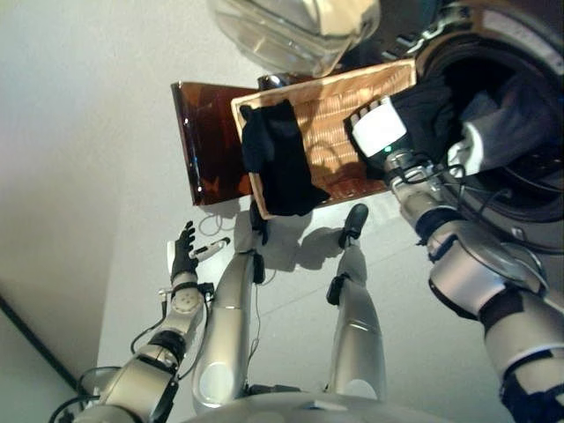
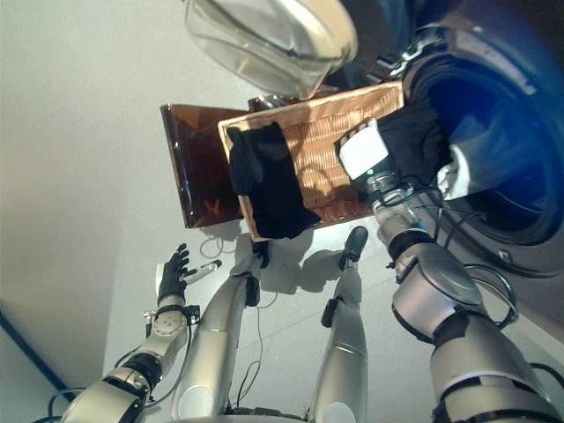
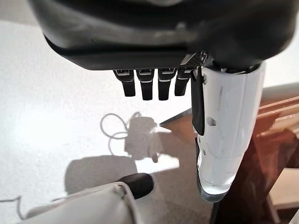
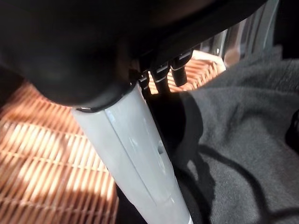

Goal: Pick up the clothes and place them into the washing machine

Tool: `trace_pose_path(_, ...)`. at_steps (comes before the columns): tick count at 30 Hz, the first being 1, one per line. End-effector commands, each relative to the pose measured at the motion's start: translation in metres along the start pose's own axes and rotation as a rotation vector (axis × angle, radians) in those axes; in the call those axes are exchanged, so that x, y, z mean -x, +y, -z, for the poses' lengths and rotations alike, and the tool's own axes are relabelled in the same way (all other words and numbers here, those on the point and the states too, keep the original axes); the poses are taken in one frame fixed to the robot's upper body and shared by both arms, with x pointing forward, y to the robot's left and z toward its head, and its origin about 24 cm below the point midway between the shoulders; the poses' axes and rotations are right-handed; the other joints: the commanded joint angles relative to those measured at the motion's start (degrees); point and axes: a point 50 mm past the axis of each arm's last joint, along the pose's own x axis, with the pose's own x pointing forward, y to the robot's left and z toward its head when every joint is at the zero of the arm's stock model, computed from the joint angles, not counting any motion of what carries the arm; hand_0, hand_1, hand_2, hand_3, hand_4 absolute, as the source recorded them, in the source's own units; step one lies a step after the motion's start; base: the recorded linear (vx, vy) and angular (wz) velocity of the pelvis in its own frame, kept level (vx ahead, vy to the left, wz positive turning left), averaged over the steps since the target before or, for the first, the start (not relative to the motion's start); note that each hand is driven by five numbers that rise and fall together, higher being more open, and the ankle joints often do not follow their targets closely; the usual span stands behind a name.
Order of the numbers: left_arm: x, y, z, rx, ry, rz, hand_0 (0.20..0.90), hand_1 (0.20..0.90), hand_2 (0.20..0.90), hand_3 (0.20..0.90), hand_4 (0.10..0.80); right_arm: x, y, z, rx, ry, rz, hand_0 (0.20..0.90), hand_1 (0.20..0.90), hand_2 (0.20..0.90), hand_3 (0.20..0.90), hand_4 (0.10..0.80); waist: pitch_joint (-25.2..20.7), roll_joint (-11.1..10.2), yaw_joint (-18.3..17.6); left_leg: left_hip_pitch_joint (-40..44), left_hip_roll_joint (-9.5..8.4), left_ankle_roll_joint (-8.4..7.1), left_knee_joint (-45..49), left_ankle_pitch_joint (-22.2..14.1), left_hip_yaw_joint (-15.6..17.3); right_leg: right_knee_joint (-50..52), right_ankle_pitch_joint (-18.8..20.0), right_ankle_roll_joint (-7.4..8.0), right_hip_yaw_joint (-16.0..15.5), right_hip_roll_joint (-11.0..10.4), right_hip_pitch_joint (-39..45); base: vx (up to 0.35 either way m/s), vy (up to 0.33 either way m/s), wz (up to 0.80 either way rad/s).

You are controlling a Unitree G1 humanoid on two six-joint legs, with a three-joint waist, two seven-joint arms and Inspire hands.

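A dark garment [image 1: 432, 110] hangs between the far corner of the wicker basket [image 1: 339, 106] and the mouth of the washing machine drum [image 1: 507, 132], draped over the drum's lip. The right robot hand [image 1: 381, 130] is against it near the basket's corner. In the right wrist view its short fingers [image 4: 164, 74] stand straight above the grey-black cloth with the white thumb [image 4: 140, 154] alongside, so it reads as open and resting on or hovering at the fabric, not clamped round it. A second dark piece of clothing [image 1: 275, 163] lies over the basket's near rim, hanging down its outer side. The basket sits on a brown stool or low stand [image 1: 207, 145], and the washer's clear door [image 1: 291, 31] is swung open above it.

The step in hand looks like feeding the first garment into the drum. To do it well, the robot hand should gather a good bunch of cloth rather than an edge, lift it free of the basket's rim, and push deep past the lip so nothing trails out.

The left robot hand [image 1: 185, 251] hangs low over the floor, fingers straight, holding nothing.

Inside the drum a bluish-grey mass with a white patch shows, but whether it is separate clothing I cannot tell. Where the garment ends inside the drum is lost in the dark.
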Motion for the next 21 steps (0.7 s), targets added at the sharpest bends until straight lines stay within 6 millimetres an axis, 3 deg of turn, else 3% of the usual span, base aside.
trace_pose_path(1, -0.003, 0.022, -0.012, 0.076, -0.083, -0.093, 0.900, 0.900, 0.900, 0.900, 0.800, -0.017, -0.026, 0.062, 0.038, 0.167, 0.050, 0.900, 0.900, 0.900, 0.900, 0.800, 1.85, 4.98, 2.07, 10.54, -0.61, -6.25, -25.88, 13.91, -4.13, 2.24, -1.78, -0.17, 0.43, 2.41, 1.67, -0.020, -0.001, 0.06)
trace_pose_path(7, -0.005, 0.023, -0.023, 0.105, -0.122, -0.096, 0.900, 0.900, 0.900, 0.900, 0.800, -0.011, -0.013, 0.065, 0.032, 0.183, -0.007, 0.900, 0.900, 0.900, 0.900, 0.800, 2.56, 5.40, 1.81, 9.53, -0.57, -6.30, -25.88, 13.97, -4.04, 2.29, -1.66, -0.14, 0.40, 2.21, 0.34, -0.007, 0.002, 0.01)
trace_pose_path(17, -0.007, 0.026, -0.034, 0.128, -0.170, -0.082, 0.900, 0.900, 0.900, 0.900, 0.800, -0.015, -0.023, 0.084, 0.010, 0.242, 0.007, 0.900, 0.900, 0.900, 0.900, 0.800, 3.31, 6.06, 1.93, 7.94, -0.57, -6.51, -25.88, 14.32, -4.06, 2.17, -1.28, -0.02, 0.53, 2.06, -1.40, 0.000, 0.000, 0.00)
trace_pose_path(18, -0.006, 0.027, -0.034, 0.127, -0.169, -0.084, 0.900, 0.900, 0.900, 0.900, 0.800, -0.016, -0.024, 0.085, 0.007, 0.243, 0.009, 0.472, 0.472, 0.472, 0.472, 0.494, 3.38, 6.10, 1.91, 7.83, -0.58, -6.53, -25.88, 14.32, -4.02, 2.19, -1.24, -0.01, 0.49, 2.08, -1.54, 0.000, 0.000, 0.00)
trace_pose_path(20, -0.006, 0.029, -0.032, 0.127, -0.165, -0.089, 0.900, 0.900, 0.900, 0.900, 0.800, -0.017, -0.026, 0.087, 0.011, 0.243, 0.017, 0.200, 0.200, 0.200, 0.200, 0.300, 3.41, 6.12, 1.90, 7.76, -0.56, -6.54, -25.88, 14.31, -4.08, 2.21, -1.17, 0.00, 0.54, 2.09, -1.67, 0.000, 0.000, 0.00)
trace_pose_path(21, -0.006, 0.031, -0.032, 0.128, -0.163, -0.093, 0.900, 0.900, 0.900, 0.900, 0.800, -0.017, -0.028, 0.088, 0.012, 0.245, 0.020, 0.200, 0.200, 0.200, 0.200, 0.300, 3.41, 6.07, 1.93, 7.70, -0.54, -6.54, -25.88, 14.29, -4.14, 2.24, -1.14, 0.00, 0.54, 2.07, -1.71, 0.000, 0.000, 0.00)
